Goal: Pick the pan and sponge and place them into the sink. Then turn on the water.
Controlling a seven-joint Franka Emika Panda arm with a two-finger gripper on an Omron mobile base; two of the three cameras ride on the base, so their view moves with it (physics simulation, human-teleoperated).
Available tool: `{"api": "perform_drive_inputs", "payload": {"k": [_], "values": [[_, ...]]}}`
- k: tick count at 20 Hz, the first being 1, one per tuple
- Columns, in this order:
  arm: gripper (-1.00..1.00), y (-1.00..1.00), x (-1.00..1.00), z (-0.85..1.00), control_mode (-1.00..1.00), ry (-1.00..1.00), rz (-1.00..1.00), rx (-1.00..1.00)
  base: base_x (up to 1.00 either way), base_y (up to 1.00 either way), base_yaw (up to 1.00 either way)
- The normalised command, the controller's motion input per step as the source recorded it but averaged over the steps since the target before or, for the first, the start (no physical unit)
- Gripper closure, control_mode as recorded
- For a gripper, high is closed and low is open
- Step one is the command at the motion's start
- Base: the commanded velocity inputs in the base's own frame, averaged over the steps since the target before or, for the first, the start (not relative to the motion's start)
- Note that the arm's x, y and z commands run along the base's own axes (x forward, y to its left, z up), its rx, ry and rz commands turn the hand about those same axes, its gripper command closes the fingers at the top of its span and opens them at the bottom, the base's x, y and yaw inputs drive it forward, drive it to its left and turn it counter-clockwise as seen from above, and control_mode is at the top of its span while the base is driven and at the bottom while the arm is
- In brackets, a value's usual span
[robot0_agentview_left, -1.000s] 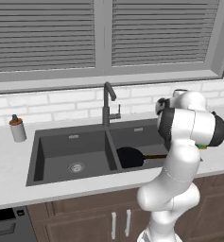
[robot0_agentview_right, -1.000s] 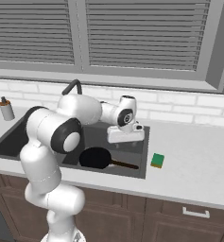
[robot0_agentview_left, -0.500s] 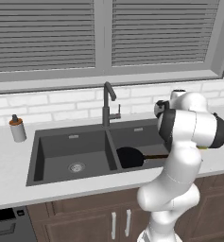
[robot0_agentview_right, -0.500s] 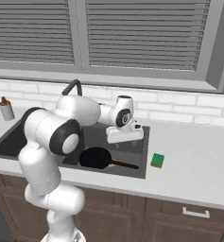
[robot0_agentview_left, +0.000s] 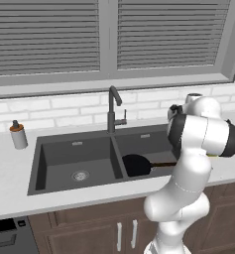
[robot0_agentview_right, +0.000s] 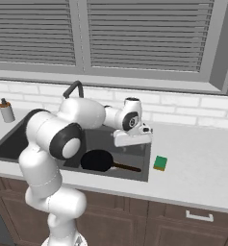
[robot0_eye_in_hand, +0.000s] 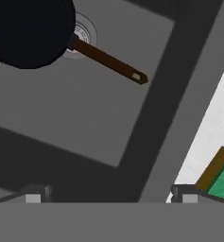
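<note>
One sponge (robot0_agentview_right: 159, 163) on counter; pan (robot0_agentview_left: 136, 164) in sink (robot0_agentview_left: 59, 163).

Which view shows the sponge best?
The right base view: the whole sponge lies in the open on the counter, right of the sink. The hand view catches only its corner at the frame edge. In the left base view I can't make it out.
</note>
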Motion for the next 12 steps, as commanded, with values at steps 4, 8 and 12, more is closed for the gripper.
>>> {"api": "perform_drive_inputs", "payload": {"k": [4,8,12], "values": [[-1.0,-0.39,-0.17,0.01,-1.0,0.0,-0.14,0.0,0.0,0.0,0.0],[-1.0,-0.37,-0.14,0.0,-1.0,0.0,-0.14,0.0,0.0,0.0,0.0],[-1.0,-0.26,-0.06,0.0,-1.0,0.0,-0.15,0.0,0.0,0.0,0.0]]}}
